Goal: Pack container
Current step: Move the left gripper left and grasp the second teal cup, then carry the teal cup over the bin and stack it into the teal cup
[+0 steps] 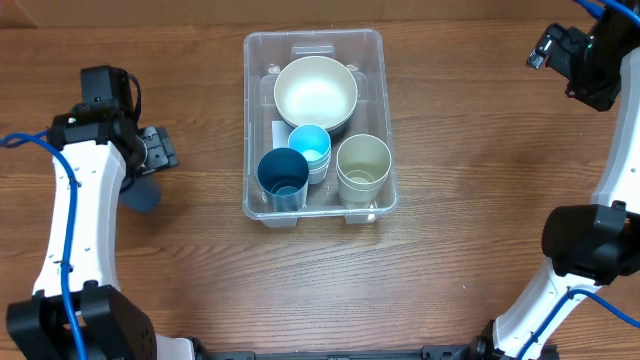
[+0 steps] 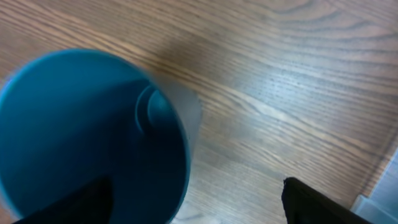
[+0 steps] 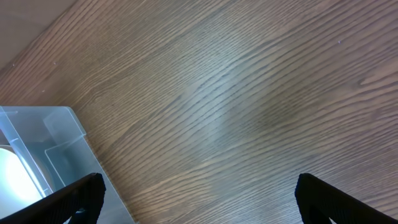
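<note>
The clear plastic container (image 1: 375,60) stands mid-table and holds a cream bowl (image 1: 316,92), a light blue cup (image 1: 310,148), a dark blue cup (image 1: 283,178) and a pale green cup (image 1: 363,165). Another dark blue cup (image 1: 142,194) stands on the table at the left, partly under my left arm. My left gripper (image 1: 158,150) is above it. In the left wrist view this cup (image 2: 87,137) fills the left side. The left gripper (image 2: 199,206) is open wide, one finger over the cup's mouth, the other well clear on the right. My right gripper (image 1: 560,55) hangs open at the far right.
In the right wrist view the open right gripper (image 3: 202,205) is over bare wood, with a corner of the container (image 3: 56,143) at the lower left. Wooden table surface (image 1: 480,200) lies between the container and both arms.
</note>
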`<state>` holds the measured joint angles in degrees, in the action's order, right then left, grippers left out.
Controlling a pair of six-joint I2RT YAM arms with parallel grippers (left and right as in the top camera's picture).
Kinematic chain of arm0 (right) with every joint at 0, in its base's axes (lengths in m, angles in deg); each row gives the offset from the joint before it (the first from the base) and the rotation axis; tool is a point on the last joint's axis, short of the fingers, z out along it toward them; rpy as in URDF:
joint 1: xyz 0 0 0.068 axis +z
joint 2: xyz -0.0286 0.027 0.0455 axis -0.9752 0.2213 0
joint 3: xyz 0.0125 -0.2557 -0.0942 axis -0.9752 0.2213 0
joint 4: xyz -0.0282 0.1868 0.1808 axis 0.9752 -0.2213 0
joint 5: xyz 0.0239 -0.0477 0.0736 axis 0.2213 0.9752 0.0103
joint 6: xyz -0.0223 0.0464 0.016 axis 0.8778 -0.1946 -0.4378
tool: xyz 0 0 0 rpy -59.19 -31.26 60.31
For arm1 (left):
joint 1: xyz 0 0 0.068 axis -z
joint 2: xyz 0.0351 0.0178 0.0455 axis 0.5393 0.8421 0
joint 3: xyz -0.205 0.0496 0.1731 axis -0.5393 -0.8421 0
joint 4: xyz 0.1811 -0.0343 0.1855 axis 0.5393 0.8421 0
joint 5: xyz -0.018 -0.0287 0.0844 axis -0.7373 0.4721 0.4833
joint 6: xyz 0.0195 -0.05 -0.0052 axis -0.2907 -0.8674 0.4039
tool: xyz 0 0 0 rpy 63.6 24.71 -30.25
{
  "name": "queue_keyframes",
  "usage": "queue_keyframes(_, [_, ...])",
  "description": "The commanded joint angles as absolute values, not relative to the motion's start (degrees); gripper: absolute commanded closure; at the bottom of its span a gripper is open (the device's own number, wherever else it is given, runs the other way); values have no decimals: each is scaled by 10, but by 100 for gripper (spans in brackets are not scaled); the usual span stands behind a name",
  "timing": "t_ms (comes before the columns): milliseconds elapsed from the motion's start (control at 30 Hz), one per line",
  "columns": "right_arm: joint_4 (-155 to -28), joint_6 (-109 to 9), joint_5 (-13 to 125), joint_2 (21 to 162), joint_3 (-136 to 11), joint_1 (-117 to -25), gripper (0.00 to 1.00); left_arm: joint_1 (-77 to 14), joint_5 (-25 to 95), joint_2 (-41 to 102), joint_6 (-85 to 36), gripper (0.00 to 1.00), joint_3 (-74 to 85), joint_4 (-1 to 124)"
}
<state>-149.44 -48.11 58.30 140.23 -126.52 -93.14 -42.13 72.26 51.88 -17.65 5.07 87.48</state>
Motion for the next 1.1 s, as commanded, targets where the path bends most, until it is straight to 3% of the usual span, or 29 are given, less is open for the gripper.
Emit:
queue_keyframes(0, [-1491,-485,584,1387,-1276,-931,0,-425,727,558,-165,43,31,870])
queue_keyframes(67, [-1491,-485,584,1387,-1276,-931,0,-425,705,564,-165,94,31,872])
queue_keyframes(100, [-1491,-485,584,1387,-1276,-931,0,-425,692,564,-165,96,32,873])
queue_keyframes(267, [-1491,-485,584,1387,-1276,-931,0,-422,664,558,-164,96,66,893])
queue_keyframes(467, [-1491,-485,584,1387,-1276,-931,0,-367,604,501,-124,96,265,1007])
queue_keyframes(600, [-1491,-485,584,1387,-1276,-931,0,-261,528,454,-76,96,384,1024])
queue_keyframes(833, [-1491,-485,584,1387,-1276,-931,0,-32,543,449,-72,96,432,1033])
queue_keyframes(1067, [-1491,-485,584,1387,-1276,-931,0,15,596,471,-90,96,432,1098])
